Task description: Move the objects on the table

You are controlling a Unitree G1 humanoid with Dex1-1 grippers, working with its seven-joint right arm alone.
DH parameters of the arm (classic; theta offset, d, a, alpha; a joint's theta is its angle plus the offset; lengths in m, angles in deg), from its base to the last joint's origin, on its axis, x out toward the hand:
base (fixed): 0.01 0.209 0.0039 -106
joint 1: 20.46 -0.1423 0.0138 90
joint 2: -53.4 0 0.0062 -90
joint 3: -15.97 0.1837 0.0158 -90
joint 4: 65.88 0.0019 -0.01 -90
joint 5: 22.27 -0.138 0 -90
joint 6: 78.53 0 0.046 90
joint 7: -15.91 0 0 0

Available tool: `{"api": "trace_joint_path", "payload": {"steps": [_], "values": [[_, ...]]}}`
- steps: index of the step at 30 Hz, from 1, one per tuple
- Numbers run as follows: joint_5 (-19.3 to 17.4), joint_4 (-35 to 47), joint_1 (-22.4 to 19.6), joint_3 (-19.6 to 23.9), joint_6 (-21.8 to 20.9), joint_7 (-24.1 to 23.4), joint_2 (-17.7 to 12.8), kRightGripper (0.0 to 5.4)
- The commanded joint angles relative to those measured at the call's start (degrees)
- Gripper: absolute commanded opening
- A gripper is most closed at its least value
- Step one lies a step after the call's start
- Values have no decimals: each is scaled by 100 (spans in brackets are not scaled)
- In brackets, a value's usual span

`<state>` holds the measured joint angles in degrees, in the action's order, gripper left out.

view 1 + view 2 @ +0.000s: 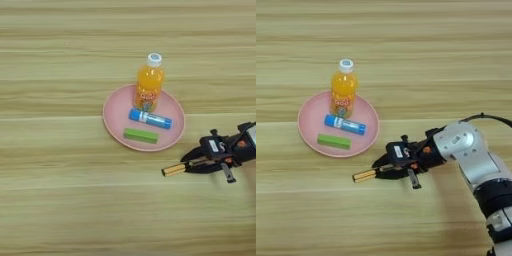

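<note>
Three objects sit on the pink plate (306, 139): orange-drink bottle (343, 90), blue tube (345, 125), green bar (334, 141). On the desk (406, 50) just right of it, the end effector (385, 169) pinches the screwdriver (367, 174); I judge a release in place comes next.

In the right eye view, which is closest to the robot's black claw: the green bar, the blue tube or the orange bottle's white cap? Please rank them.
From the end effector:
1. Blue tube, middle of the pink plate; the tube's right end is nearest.
2. Green bar, at the plate's front left.
3. White cap, atop the bottle at the plate's far rim.
</note>
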<state>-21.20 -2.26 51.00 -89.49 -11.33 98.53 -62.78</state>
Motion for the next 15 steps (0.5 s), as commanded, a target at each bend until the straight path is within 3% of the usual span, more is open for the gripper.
{"api": "trace_joint_path", "payload": {"steps": [1,9,11,15], "values": [[131,94,-104,45,118,-272,-135,80],[-293,489,-94,280,245,-166,-200,79],[-629,878,-61,421,463,-38,-233,79],[-1614,1742,-83,824,1331,189,-174,70]]}}
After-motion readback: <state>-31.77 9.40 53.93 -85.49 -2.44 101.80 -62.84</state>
